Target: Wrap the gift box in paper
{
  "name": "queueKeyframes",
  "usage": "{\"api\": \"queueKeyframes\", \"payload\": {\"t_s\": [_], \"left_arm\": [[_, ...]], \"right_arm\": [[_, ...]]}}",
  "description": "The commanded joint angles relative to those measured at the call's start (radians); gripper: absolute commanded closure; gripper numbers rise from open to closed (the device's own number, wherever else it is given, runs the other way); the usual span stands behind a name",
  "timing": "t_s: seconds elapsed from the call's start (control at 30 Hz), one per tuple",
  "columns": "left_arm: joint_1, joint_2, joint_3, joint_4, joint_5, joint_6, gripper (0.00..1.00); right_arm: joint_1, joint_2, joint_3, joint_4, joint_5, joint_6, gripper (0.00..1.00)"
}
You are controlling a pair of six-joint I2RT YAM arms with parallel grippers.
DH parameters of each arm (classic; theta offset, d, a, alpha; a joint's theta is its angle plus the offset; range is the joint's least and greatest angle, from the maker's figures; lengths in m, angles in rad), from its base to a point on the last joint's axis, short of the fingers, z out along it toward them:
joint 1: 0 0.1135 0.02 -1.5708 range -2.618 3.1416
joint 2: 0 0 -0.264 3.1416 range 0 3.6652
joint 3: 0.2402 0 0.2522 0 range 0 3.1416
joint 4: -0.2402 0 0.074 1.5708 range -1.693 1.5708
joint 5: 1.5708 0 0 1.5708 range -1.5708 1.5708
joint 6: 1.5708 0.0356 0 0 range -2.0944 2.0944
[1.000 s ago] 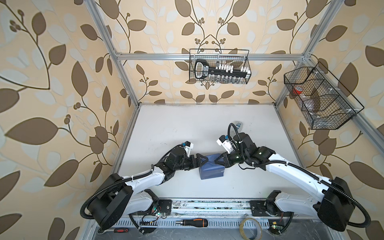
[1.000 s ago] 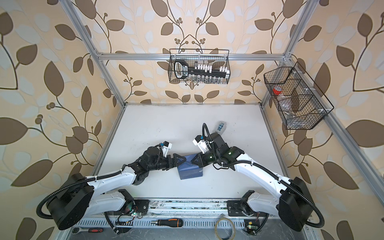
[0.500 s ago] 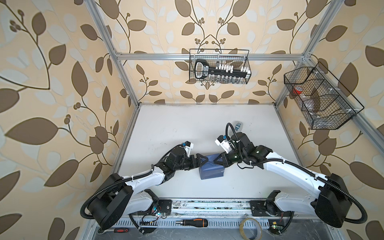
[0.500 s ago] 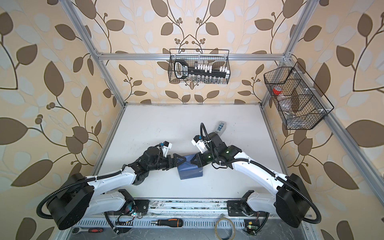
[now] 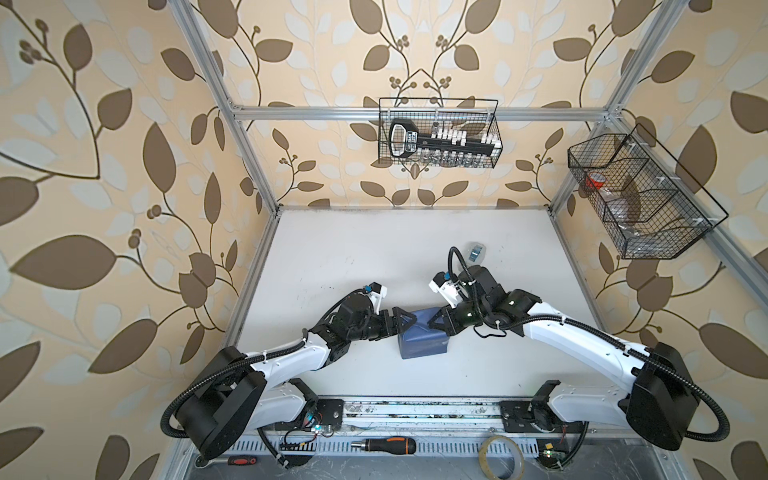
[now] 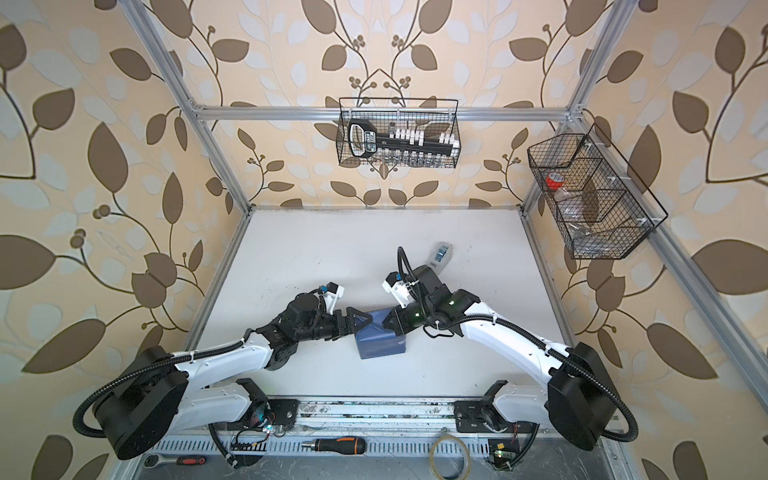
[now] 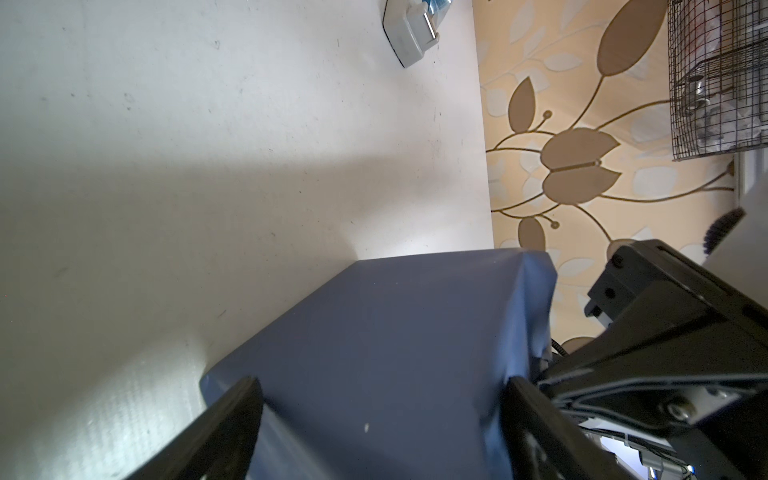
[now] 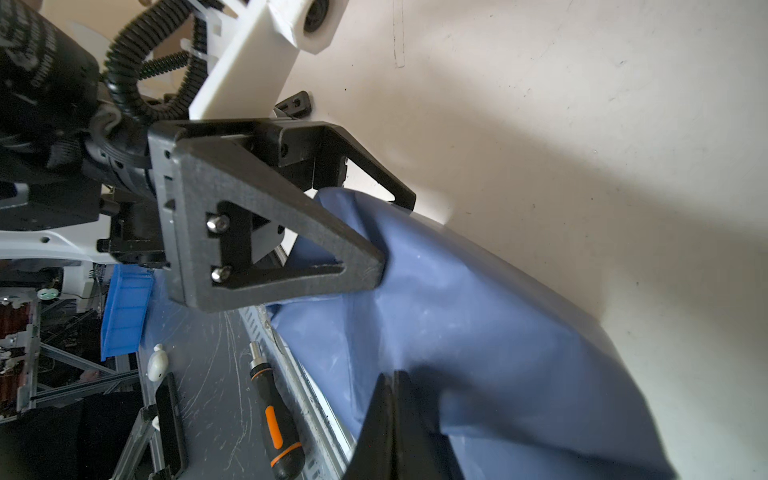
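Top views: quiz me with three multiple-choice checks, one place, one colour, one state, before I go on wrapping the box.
1. Where on the table is the dispenser? A left rear corner; B just behind the right arm; C front edge.
2. What colour is the paper on its outer face? A red; B white; C dusky blue.
3. How is the right gripper? A shut; B wide open; C out of view.
B: it lies just past the wrist. C: only blue shows. A: its fingers meet against the paper.
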Motion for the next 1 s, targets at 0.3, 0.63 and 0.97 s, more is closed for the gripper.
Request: {"api": "queueKeyframes", "payload": {"t_s": [0.3,0.63,0.97], "left_arm": [[-0.012,0.034,-0.018,-0.174,-0.022,0.037,0.09],[-0.012,0.037,-0.015,-0.172,-0.012,0.034,0.09],[-0.013,0.038,-0.011,-0.171,-0.008,0.034,0.1]], "right_arm": [[0.045,-0.022,-0.01,-0.086,0.154,-0.113,0.97],[0.09,-0.031,-0.02,-0.121,0.276,-0.147,0.86],[0.123,-0.028,-0.001,-0.162,0.358,-0.177,0.79]]}}
